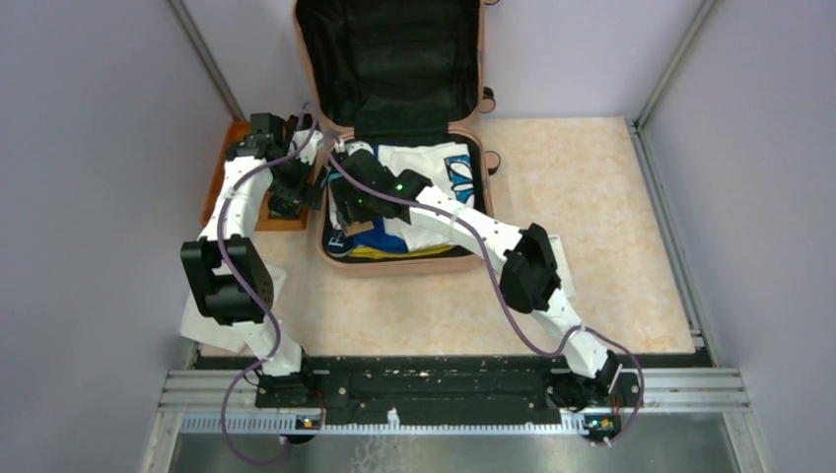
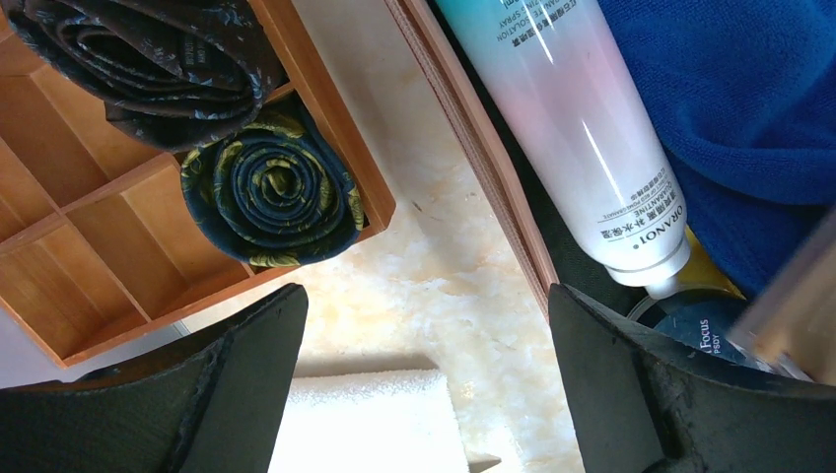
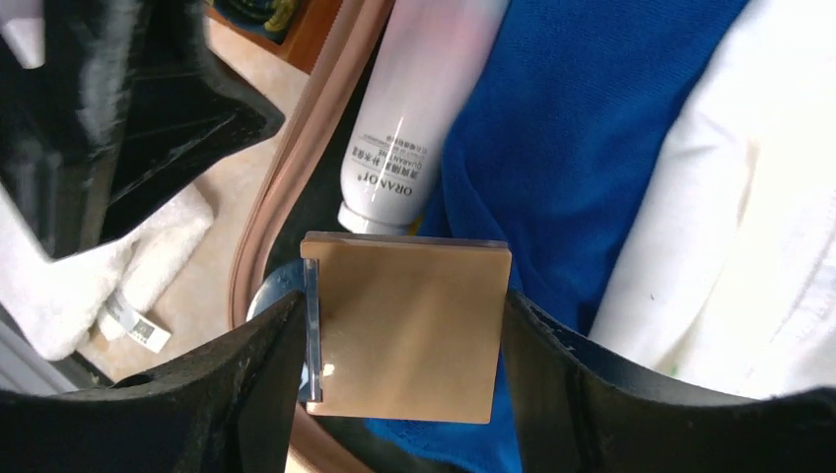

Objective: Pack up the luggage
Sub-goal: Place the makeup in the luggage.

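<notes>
The luggage (image 1: 473, 212) lies open on the table with its black-lined lid standing up at the back. Its base holds a blue cloth (image 3: 582, 138), a white garment (image 1: 434, 177) and a white-and-pink tube (image 3: 414, 108) along the left wall. My right gripper (image 3: 404, 307) hangs over the base's front left corner, shut on a flat tan square case (image 3: 409, 330). My left gripper (image 2: 424, 379) is open and holds nothing; it hovers just left of the luggage rim (image 2: 473, 138), above the table and a white towel (image 2: 365, 424).
An orange compartmented tray (image 2: 108, 236) sits left of the luggage with two rolled dark ties (image 2: 271, 192) in it. A round dark tin (image 2: 705, 325) lies in the luggage below the tube. Grey walls close in both sides.
</notes>
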`<act>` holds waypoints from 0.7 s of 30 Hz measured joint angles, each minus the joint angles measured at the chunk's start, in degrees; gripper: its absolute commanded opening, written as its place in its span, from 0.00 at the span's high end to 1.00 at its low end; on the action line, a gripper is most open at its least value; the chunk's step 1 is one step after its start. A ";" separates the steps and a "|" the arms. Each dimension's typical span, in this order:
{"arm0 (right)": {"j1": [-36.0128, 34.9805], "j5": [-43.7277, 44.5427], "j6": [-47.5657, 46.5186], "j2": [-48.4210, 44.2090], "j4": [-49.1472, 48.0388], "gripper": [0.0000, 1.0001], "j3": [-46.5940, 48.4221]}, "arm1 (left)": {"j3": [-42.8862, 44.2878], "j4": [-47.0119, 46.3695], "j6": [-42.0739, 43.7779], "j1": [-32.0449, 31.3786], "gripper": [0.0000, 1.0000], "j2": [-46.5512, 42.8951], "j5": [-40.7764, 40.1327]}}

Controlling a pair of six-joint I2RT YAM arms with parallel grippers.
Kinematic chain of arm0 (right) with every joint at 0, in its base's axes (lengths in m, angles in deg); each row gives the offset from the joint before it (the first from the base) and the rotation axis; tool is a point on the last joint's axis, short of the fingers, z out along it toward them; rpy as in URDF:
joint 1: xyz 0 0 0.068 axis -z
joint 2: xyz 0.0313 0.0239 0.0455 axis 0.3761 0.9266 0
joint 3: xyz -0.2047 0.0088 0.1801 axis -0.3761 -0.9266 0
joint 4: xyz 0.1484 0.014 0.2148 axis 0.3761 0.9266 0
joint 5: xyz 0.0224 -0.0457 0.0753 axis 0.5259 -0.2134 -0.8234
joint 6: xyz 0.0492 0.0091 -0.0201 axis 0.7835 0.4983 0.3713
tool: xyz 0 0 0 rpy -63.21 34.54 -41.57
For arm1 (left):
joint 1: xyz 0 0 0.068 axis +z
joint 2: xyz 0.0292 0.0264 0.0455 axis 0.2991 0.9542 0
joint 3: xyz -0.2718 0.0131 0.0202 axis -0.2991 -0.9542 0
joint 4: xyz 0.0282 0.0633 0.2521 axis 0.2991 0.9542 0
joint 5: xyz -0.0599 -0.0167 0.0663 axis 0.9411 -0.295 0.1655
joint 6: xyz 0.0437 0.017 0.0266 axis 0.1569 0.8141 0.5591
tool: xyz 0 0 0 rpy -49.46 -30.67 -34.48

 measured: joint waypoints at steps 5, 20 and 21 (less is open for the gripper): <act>0.00 0.55 -0.20 3.72 -1.49 0.43 1.53 | 0.00 -0.24 -0.33 0.35 0.01 0.00 0.07; 1.62 -0.31 1.49 2.97 -0.39 0.01 2.49 | 0.24 0.26 -0.02 0.50 0.01 0.00 2.49; 2.38 -0.42 1.62 1.07 -0.22 0.01 1.16 | 0.24 0.59 0.20 0.50 0.01 0.00 3.37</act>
